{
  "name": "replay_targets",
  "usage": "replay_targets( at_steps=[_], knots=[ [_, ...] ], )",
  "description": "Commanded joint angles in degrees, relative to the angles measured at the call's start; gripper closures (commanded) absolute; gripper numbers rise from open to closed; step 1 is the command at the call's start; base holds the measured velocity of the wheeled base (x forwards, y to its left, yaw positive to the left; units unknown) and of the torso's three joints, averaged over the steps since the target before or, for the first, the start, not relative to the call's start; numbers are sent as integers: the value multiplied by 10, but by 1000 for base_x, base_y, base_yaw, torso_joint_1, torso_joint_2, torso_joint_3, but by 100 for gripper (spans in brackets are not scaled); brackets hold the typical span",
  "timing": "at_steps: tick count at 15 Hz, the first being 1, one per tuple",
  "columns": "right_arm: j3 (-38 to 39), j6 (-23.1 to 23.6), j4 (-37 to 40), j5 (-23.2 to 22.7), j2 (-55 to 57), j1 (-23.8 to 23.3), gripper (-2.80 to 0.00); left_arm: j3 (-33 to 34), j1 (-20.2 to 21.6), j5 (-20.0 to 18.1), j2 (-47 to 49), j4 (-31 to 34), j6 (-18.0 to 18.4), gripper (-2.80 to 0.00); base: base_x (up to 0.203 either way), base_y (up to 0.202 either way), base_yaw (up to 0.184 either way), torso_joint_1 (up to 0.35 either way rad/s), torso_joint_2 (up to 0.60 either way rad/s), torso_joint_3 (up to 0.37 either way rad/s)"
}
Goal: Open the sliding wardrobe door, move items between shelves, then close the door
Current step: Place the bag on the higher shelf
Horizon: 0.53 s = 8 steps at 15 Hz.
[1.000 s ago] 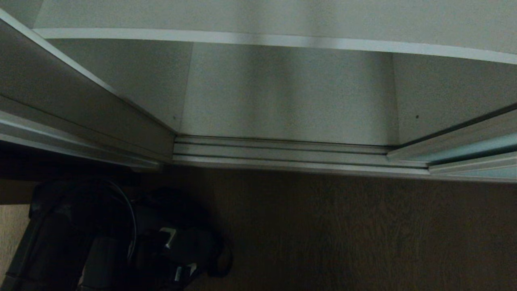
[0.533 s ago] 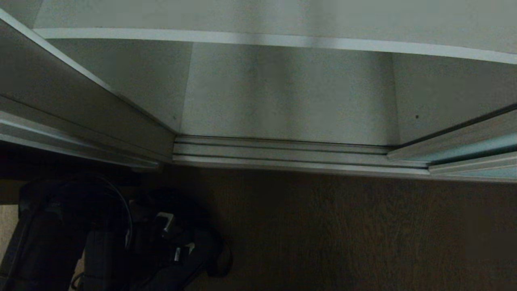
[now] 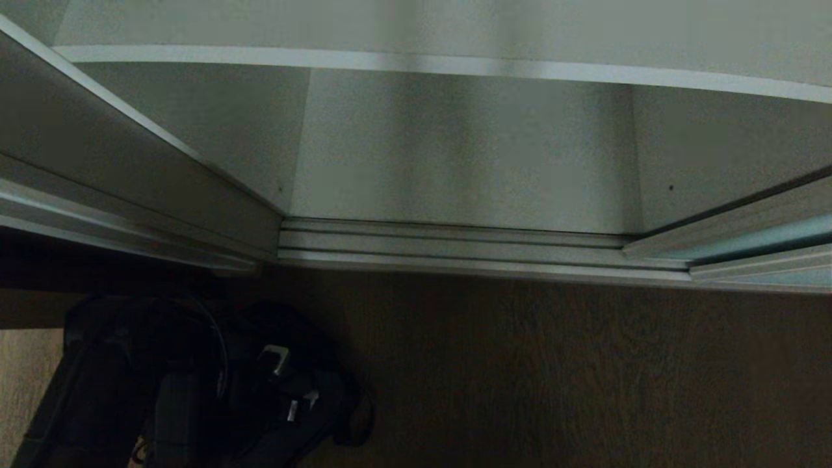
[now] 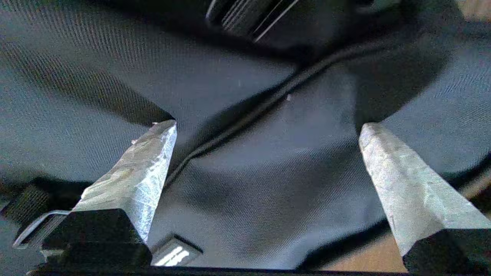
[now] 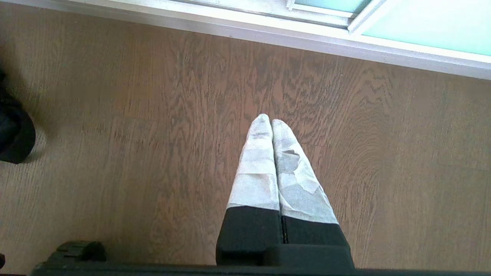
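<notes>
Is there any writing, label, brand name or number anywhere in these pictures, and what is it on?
None: no readable text in any view.
The black bag under the open left gripper has a small pale patch, too blurred to tell whether it bears writing.
The shelf, floor track, door and wooden floor are plain.
</notes>
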<state>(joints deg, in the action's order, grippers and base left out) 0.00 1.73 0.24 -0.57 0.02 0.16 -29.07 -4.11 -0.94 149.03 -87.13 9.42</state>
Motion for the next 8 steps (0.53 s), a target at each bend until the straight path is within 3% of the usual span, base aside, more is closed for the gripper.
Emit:
replay_targets(
  at_steps=[1, 4, 8],
  knots=[
    [1, 0, 0, 0, -1, 0, 0, -27, 0, -1, 8, -5, 0, -280, 0, 0, 0, 0, 0, 0],
    [1, 0, 0, 0, -1, 0, 0, -40, 0, -3, 9, -5, 1, -280, 0, 0, 0, 0, 0, 0],
    [0, 0, 0, 0, -1, 0, 0, 14, -21, -36, -17, -5, -2, -280, 0, 0, 0, 0, 0, 0]
  ],
)
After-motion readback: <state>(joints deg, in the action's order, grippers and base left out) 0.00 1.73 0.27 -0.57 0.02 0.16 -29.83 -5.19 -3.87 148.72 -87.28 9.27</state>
